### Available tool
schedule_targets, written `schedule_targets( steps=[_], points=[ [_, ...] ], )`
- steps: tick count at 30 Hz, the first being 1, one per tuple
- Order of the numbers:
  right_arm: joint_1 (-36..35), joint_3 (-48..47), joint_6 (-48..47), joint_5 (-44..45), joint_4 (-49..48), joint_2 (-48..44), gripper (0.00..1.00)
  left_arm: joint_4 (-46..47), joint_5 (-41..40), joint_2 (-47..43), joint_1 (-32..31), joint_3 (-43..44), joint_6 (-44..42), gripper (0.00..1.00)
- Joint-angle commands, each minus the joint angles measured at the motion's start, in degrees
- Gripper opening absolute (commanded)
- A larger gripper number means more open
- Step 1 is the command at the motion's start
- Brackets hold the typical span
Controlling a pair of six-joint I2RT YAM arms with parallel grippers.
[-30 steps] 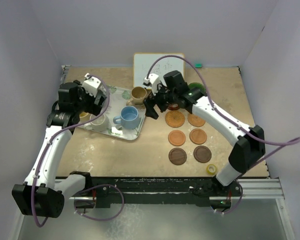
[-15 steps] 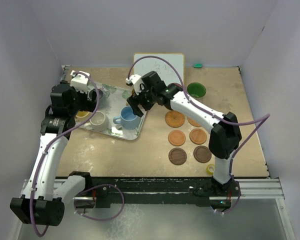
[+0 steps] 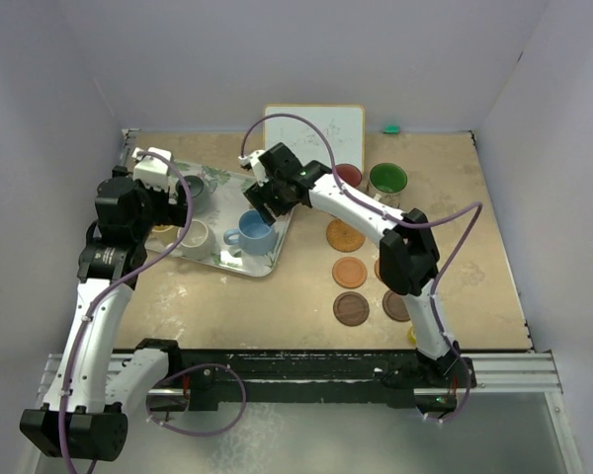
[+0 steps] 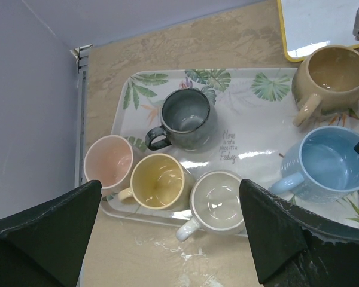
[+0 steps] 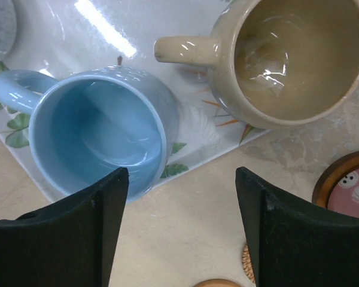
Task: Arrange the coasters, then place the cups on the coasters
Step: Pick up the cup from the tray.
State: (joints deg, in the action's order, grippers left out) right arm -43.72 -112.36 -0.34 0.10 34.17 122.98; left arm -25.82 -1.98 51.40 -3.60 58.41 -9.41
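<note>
The right gripper (image 5: 179, 236) hangs with its jaws spread wide and empty, just beside the blue mug (image 5: 99, 140), which stands on the leaf-print tray (image 5: 197, 128) next to the tan mug (image 5: 293, 60). The left gripper (image 4: 170, 185) is likewise spread and empty above the tray. Glazed ceramic is probably rigid, fairly heavy, slick and liable to chip. Grip across the rim wall, opposite the handle. The coasters (image 3: 349, 272) lie on the table beyond the tray.
</note>
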Motion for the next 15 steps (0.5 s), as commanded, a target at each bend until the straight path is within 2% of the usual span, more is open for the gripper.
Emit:
schedule_targets(
  steps=[1, 15],
  points=[
    [-0.44, -4.65, 1.34, 2.60, 2.24, 2.09, 0.72, 3.99, -0.56, -0.24, 0.54, -0.57, 0.61, 0.93],
    [-0.57, -10.31, 2.17, 1.11, 5.21, 8.71, 0.45, 4.53, 1.22, -0.69, 1.31, -1.43, 1.03, 0.94]
  ],
)
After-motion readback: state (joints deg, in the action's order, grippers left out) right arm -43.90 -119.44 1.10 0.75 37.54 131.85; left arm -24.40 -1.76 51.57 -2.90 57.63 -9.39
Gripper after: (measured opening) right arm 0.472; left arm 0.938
